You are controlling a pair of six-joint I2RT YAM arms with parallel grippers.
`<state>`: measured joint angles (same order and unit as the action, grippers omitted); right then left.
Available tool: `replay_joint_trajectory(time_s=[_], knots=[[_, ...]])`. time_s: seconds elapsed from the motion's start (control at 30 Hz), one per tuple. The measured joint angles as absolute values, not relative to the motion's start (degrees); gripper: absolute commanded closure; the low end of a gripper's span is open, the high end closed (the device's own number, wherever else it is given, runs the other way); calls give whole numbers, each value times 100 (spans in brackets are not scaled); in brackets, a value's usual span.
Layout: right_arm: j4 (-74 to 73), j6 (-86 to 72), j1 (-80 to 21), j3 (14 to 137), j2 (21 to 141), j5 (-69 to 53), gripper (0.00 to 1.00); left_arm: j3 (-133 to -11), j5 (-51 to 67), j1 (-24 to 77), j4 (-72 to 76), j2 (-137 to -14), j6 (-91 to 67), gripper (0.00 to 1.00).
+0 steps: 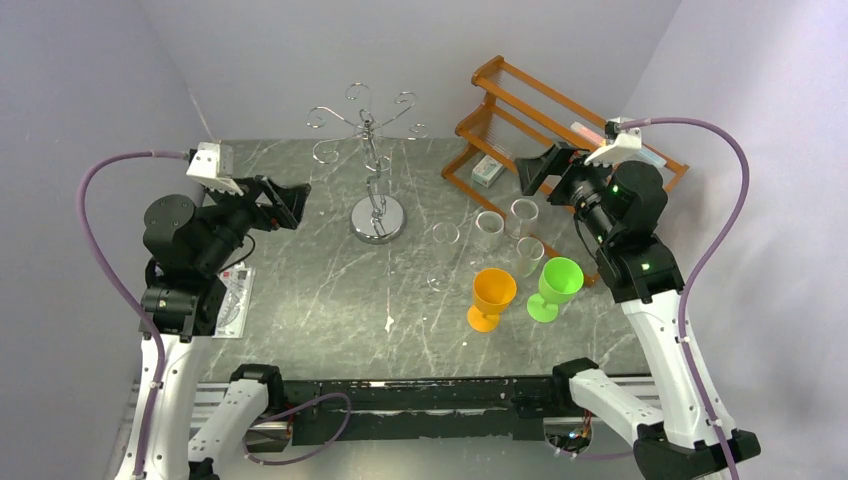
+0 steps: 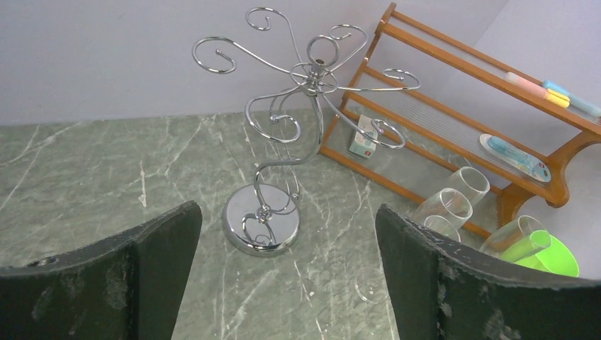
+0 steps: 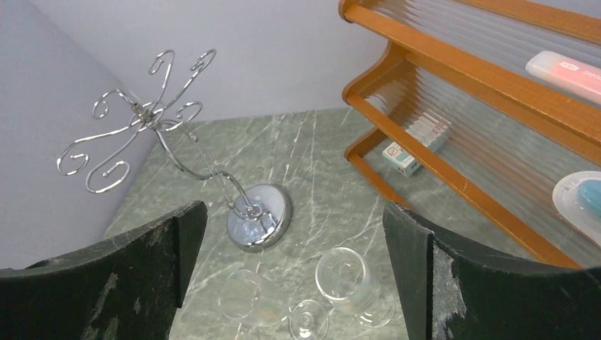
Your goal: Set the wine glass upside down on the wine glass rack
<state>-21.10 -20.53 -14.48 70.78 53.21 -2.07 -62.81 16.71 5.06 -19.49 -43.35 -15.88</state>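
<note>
Left pincer (image 1: pixel 288 200): spread, empty; I aim it at the rack (image 1: pixel 378 217) straight ahead.
Right pincer (image 1: pixel 535 170): spread, empty, I judge to take the glass (image 1: pixel 445 237) standing upright, below and ahead.

The black left hand (image 1: pixel 283 200) and black right hand (image 1: pixel 533 170) sit high on bent arms (image 1: pixel 640 265), both wide open and empty.

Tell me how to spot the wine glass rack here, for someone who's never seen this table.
Look at the grey marbled table; toward its back, near the middle and left of the orange-brown wooden shelf, stands the wine glass rack. It is the only shiny chrome wire piece: a thin pole on a round mirrored base, topped with curled scroll arms, none holding a glass.
</note>
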Motion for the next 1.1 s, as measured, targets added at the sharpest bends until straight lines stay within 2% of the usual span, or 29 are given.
replay_joint_trajectory(time_s=[0.37, 0.47, 0.53, 0.77, 0.87, 1.03, 1.1], knots=[[-2110, -2097, -1446, 7061, 5430, -388, 1, -6165, 1566, 506, -1955, -4458, -1678, 4], [-1918, -2115, -1466, 6875, 5485, -768, 4, -6095, 1549, 506, -1953, -4451, -1741, 3], [-1811, -2163, -1568, 6713, 5522, -963, 10, -6058, 1496, 506, -1953, -4434, -1787, 3], [-1920, -2040, -3446, 6949, 6554, -180, 17, -5835, 1168, 506, -1973, -4265, -1944, 4], [-2062, -1959, -4075, 7026, 7000, 266, 27, -5767, 1107, 506, -1975, -4213, -1994, 4], [-2401, -1778, -4460, 7175, 7647, 856, 57, -5645, 1037, 506, -1975, -4156, -2049, 7], [-2528, -1737, -4543, 7284, 7876, 969, 62, -5599, 1009, 506, -1979, -4158, -2056, 7]])
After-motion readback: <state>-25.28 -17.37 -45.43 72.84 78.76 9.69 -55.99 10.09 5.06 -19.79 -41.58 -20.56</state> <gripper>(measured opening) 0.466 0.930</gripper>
